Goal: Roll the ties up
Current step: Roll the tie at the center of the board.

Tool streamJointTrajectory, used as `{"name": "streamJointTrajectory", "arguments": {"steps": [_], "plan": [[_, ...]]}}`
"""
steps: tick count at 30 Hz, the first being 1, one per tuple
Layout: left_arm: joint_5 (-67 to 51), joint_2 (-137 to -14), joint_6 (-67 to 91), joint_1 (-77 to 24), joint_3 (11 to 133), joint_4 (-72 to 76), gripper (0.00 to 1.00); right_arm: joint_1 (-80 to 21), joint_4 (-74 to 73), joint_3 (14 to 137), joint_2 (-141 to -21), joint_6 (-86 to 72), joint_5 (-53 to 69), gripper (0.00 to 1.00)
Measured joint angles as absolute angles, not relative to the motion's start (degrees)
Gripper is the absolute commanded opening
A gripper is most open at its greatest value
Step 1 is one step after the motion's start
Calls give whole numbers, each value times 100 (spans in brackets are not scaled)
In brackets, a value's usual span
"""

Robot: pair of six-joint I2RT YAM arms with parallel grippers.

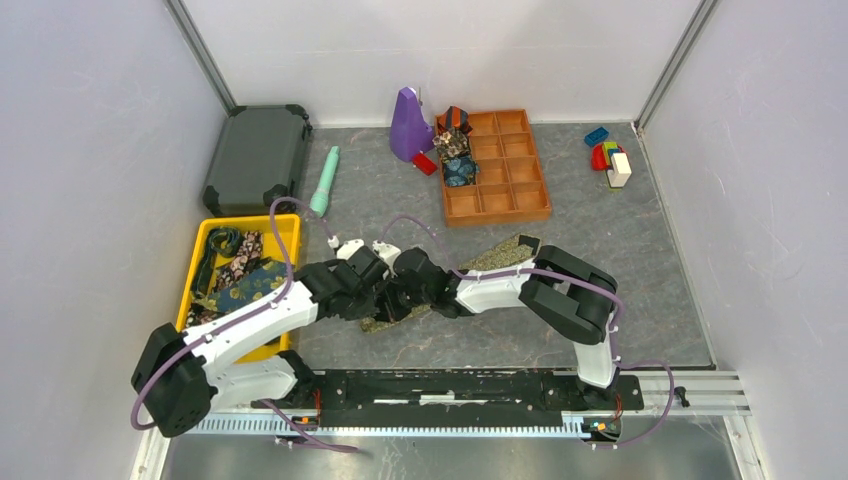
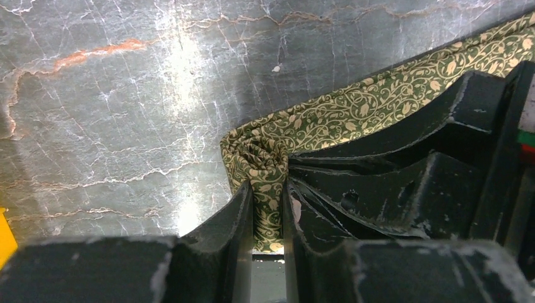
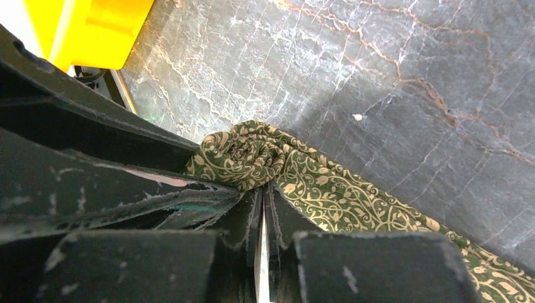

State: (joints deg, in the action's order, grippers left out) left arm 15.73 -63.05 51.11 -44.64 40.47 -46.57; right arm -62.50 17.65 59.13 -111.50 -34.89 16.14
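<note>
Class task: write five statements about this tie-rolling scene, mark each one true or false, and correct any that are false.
1. The olive-gold tie lies completely flat and unrolled. False: one end is wound into a small coil.
2. The left gripper is clamped on the olive-gold tie's fabric. True.
3. The yellow bin has nothing in it. False: several ties lie in it.
4. The wooden tray has rolled ties in its left column. True.
5. The teal cylinder stands upright. False: it lies on its side.
</note>
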Motion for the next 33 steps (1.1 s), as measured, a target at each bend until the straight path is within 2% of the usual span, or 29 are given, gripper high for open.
{"name": "streamJointTrajectory", "arguments": {"steps": [14,27,33], "plan": [[1833,-7052,5290,-4963,4259,-4639,3,-6195,1859,5518,-11034,-3568,1586,9],[2102,-7509,5579,-5039,4405,-4615,4,-5867,1417,4709,-9802,-3264,1083,11],[2211,-7666,5704,-5041,4473,-4613,10,-5763,1319,4230,-9275,-3173,858,12]]}}
